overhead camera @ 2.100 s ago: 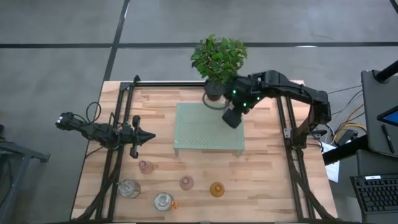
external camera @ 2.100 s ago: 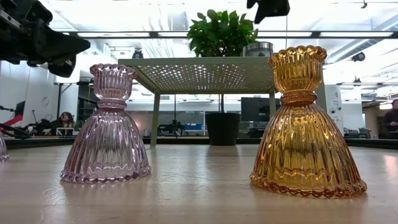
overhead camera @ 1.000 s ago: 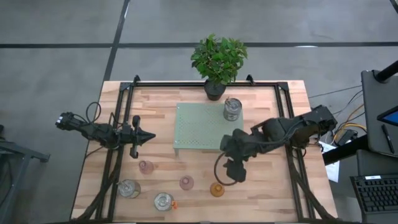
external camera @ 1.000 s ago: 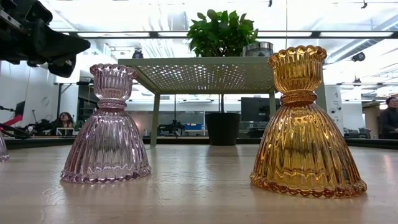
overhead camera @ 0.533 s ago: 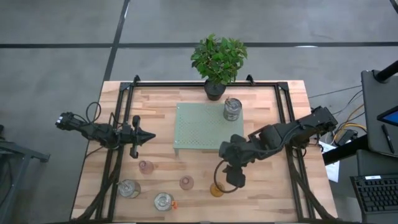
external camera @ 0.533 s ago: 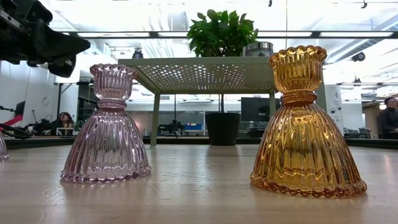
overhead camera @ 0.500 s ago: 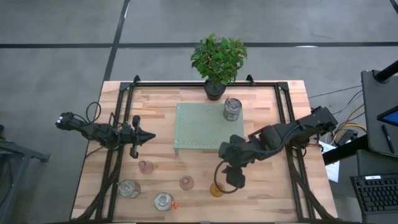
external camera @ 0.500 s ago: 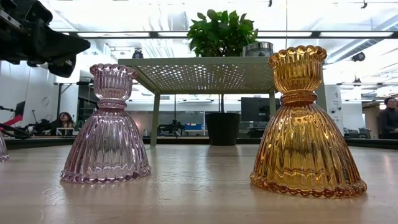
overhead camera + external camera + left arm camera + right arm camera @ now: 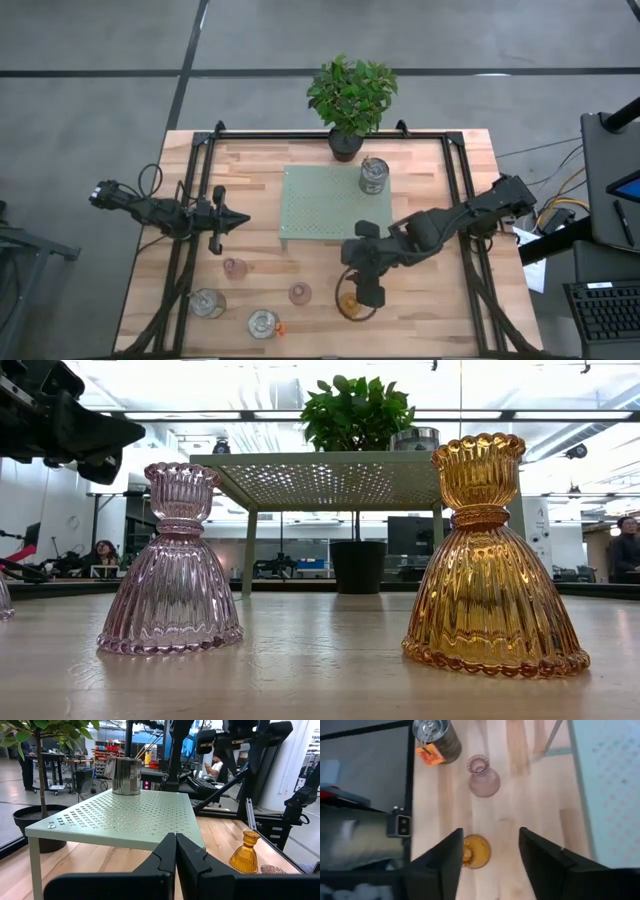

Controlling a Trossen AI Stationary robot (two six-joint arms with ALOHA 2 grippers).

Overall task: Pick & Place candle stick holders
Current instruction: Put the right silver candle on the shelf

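Here we have the right gripper [image 9: 489,851] hanging above and just behind the amber-orange ribbed glass candle stick holder [image 9: 475,851], near the front edge of the wooden table [image 9: 430,300]. In the right wrist view its jaws stand wide, one finger on each side of the holder's round mouth, and we judge nothing is gripped yet. The holder stands upright, its long axis vertical, but the jaws are tilted and sit behind it, so they must also move forward and re-angle to bring the fingers around its neck.

The right arm is plainly the nearer one. The left gripper [image 9: 238,220] waits at the left side of the table with its jaws pressed together, pointing towards the pale green perforated metal shelf [image 9: 330,200] in the middle.

The other holders are spread along the front. A pale pink ribbed glass holder [image 9: 299,293] stands just left of the amber one, another pink glass holder [image 9: 234,267] farther left, and two silvery metallic holders [image 9: 207,302] [image 9: 263,323] sit near the front left corner. A third silvery metallic holder [image 9: 373,175] already stands on the shelf's far right corner, close to the potted green plant [image 9: 350,95].

We think the risk lies in the flared skirt: the fingers must close on the narrow neck above it.
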